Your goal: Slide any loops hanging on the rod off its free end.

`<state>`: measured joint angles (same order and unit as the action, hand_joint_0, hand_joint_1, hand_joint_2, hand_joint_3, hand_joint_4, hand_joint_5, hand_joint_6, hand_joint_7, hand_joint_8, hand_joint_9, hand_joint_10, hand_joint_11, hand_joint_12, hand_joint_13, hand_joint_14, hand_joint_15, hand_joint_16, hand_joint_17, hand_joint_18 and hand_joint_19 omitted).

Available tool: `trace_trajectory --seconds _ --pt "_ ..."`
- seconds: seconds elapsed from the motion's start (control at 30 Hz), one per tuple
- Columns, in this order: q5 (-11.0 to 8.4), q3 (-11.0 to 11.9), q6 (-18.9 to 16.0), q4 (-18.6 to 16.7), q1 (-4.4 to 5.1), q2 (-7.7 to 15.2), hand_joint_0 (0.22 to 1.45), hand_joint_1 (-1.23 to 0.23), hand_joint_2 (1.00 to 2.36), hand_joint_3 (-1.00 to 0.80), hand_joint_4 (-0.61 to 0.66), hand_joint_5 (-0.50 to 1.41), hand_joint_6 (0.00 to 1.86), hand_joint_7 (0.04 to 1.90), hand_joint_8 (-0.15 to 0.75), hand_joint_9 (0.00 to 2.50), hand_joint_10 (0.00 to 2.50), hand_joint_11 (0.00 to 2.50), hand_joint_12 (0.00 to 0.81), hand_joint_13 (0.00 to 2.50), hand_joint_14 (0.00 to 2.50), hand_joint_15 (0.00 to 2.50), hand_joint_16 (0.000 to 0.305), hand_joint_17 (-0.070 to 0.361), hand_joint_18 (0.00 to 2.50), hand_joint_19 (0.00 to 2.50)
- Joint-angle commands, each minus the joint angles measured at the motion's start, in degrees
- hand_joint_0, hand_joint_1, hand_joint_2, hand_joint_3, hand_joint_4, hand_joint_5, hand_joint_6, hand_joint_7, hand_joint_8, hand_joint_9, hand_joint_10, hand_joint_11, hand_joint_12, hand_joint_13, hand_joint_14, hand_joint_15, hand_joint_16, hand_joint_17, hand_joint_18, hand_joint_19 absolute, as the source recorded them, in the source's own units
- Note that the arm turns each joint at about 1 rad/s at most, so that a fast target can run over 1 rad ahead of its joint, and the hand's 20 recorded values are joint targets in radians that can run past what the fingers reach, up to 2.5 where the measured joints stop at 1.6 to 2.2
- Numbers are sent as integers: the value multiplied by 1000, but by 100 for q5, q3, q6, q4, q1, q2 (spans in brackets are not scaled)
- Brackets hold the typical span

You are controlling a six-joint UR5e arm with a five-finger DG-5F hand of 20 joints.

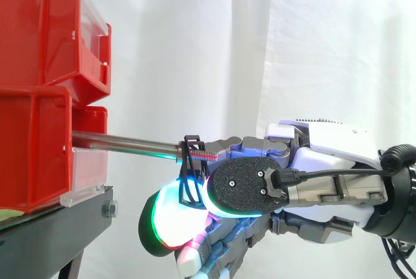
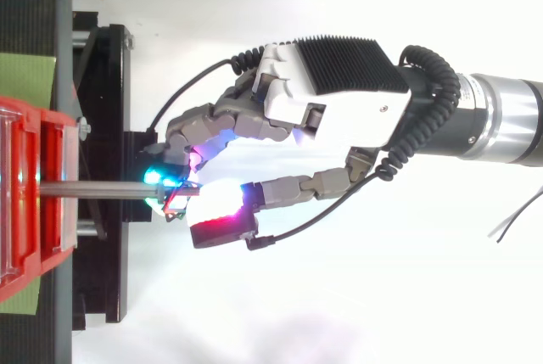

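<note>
Pinching: hand (image 2: 339,101), fingers and thumb curled on the black loop (image 1: 190,162);
Loop: hanging on the rod (image 1: 123,142) near its threaded free end;
Rod: level; jutting from red bins (image 1: 36,155)

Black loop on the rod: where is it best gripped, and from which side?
Pinch the black loop by its part hanging under the rod, coming from the free end, the side view's right: the rod runs level and the loop sits near its threaded tip.
</note>
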<state>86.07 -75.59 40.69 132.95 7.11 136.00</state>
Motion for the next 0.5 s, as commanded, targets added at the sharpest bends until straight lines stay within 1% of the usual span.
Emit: trace_trajectory --seconds 0.0,0.3,0.37,0.47 --pt "-2 0 0 -6 1 -3 587 -627 1015 125 -8 -169 927 1009 373 879 8 285 357 1035 7 192 55 125 1042 289" --pt "7 0 0 29 1 -3 588 -629 1013 130 -20 -165 926 1018 374 889 8 281 357 1043 7 197 56 127 1054 287" --pt "51 0 -9 38 1 -3 589 -630 1013 128 -18 -165 926 1017 379 889 8 289 361 1043 6 190 56 126 1057 290" --pt "200 0 79 55 27 -3 589 -630 1013 131 -19 -165 925 1025 377 888 11 285 360 1044 7 194 56 127 1058 288"
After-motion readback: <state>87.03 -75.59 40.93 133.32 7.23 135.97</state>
